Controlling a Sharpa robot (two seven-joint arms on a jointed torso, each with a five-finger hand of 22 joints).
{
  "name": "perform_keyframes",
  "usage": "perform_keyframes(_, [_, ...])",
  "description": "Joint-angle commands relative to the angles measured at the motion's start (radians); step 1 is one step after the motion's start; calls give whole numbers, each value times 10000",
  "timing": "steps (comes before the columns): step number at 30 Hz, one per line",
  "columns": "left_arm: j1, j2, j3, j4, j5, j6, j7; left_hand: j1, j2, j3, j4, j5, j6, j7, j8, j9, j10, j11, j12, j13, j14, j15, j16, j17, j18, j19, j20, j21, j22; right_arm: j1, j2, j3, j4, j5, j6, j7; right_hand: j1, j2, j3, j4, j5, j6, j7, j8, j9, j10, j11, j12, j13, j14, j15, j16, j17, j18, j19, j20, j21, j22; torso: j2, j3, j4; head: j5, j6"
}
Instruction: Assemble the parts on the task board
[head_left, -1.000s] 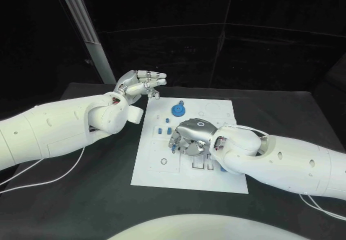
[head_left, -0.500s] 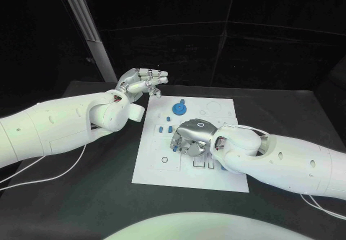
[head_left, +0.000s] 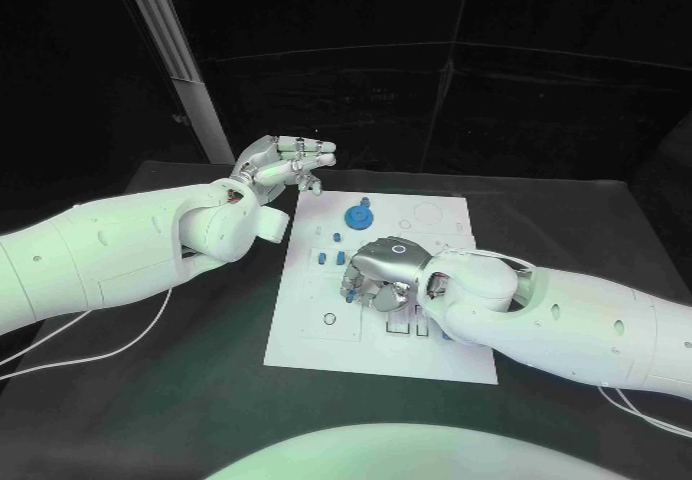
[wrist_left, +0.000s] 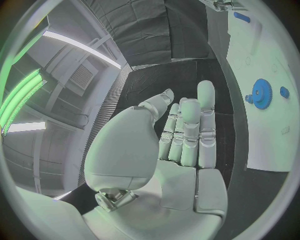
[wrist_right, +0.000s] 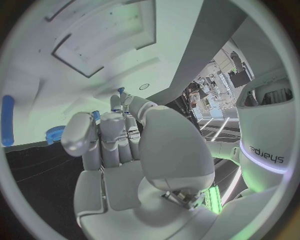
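White rectangular plastic task board (head_left: 378, 350) lying flat in the middle of the black surface (head_left: 173, 400), long edges running away from the robot, bare black margin on every side, widest to left and right. Near the board's far end, a round blue gear-shaped part (head_left: 358, 216) with a small blue round part (head_left: 366, 202) just beyond it; also seen from the left wrist (wrist_left: 260, 93). Along the board's left half, short blue peg-like parts (head_left: 329, 259) standing side by side.

Left silver hand (head_left: 283, 164) raised above the surface just off the board's far left corner, released, fingers together and lightly curled, nothing in them; confirmed from the left wrist (wrist_left: 181, 140). Open black surface beneath and around it.

Right silver hand (head_left: 382, 277) low over the board's middle, palm down, fingers bent toward the board and among small blue parts; cannot tell whether anything is pinched. Right wrist view (wrist_right: 119, 150): fingertips close to a slim blue peg (wrist_right: 120, 91), contact unclear. Right forearm covering the board's right edge around its middle.
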Motion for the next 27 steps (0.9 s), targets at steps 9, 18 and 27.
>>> perform_keyframes(9, [17,-24,6,27,36,168,-6,51,47,-3,-73,64,-72,29,-9,-18,-75,31,71,7,-63,9,-33,-22,55,-32,21,-68,-16,0,96,3,-33,-418,358,-229,-113,-17,58,9,25,28,34,33,13,60,37,-37,-10,-28,10,32,9,-106,-6,6,60,5,1,-4,11,13,-45])
perform_keyframes(18, [18,-47,6,36,36,183,-25,51,47,-3,-73,64,-72,29,-9,-18,-75,31,71,7,-63,9,-33,-22,55,-32,21,-68,-16,-20,179,3,36,-519,764,-208,-171,-43,24,1,-29,29,30,20,11,56,37,-54,-17,-47,13,14,-39,-97,-40,12,48,-34,1,-4,-6,28,-68])
perform_keyframes(27, [18,-51,6,32,36,198,-47,49,48,-5,-74,65,-87,35,-13,-19,-96,37,81,6,-68,15,-34,-30,54,-32,25,-75,-20,-26,172,2,-27,-614,196,-251,-811,-472,-341,235,-30,-1168,440,-335,-171,-1180,456,-737,-384,-443,353,-704,-1346,59,-579,244,-489,-1044,-3,-2,-3,14,-48])
